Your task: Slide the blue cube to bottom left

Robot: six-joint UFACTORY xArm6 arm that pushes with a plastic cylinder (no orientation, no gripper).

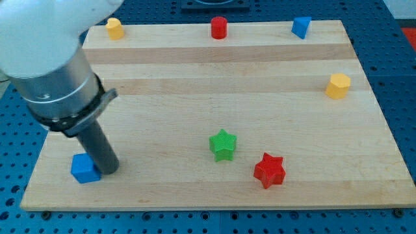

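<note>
The blue cube (84,168) lies near the board's bottom left corner. My tip (109,170) stands right beside the cube on its right side, touching or almost touching it. The dark rod rises from there to the grey arm body at the view's upper left.
A green star (223,144) and a red star (270,170) lie at the bottom middle. A yellow hexagon (338,86) sits at the right. A yellow block (114,28), a red cylinder (219,28) and a blue wedge-like block (300,27) line the wooden board's (214,71) top edge.
</note>
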